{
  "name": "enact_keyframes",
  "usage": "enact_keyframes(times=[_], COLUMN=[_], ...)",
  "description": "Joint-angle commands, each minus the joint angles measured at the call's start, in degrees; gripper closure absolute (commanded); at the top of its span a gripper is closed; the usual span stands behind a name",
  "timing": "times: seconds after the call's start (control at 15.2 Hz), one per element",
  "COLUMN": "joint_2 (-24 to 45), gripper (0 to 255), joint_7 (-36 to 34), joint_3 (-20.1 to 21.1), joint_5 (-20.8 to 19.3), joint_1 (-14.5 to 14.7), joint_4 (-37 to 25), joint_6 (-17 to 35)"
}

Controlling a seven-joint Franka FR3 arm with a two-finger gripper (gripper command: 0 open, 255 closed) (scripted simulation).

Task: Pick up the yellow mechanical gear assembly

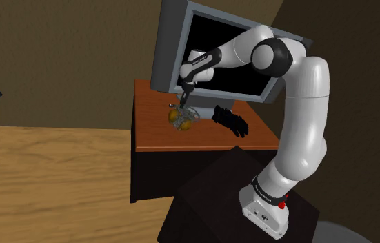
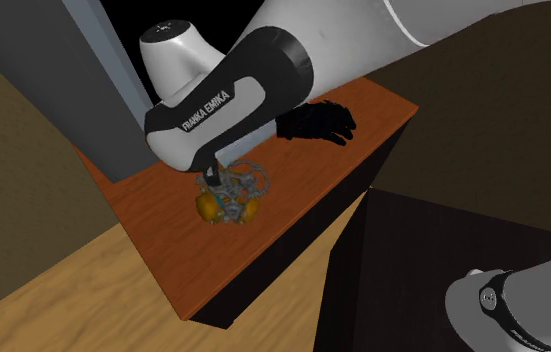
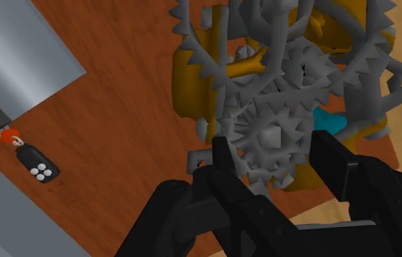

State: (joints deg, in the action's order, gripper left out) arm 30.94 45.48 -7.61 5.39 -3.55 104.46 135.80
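Two black fingers [image 3: 225,164] of the gripper [image 3: 273,150] are standing apart, reaching down on either side of a grey cogwheel at the near edge of the gear assembly [image 3: 279,73]. The gear assembly, yellow and grey, is sitting on the reddish-brown counter [image 3: 119,124]. A black glove [image 1: 230,120] is lying near the gear assembly, and a small key fob [image 3: 37,164] is lying well apart from it.
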Motion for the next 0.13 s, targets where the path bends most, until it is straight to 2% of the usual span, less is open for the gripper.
enact_keyframes(times=[0.0, 0.07], joint_2=[-0.7, -0.7], gripper=[255, 255], joint_7=[-0.1, -0.1], joint_3=[-0.1, -0.1], joint_5=[-0.1, -0.1], joint_1=[0.1, 0.1], joint_4=[0.0, 0.0], joint_6=[-0.6, -0.6])
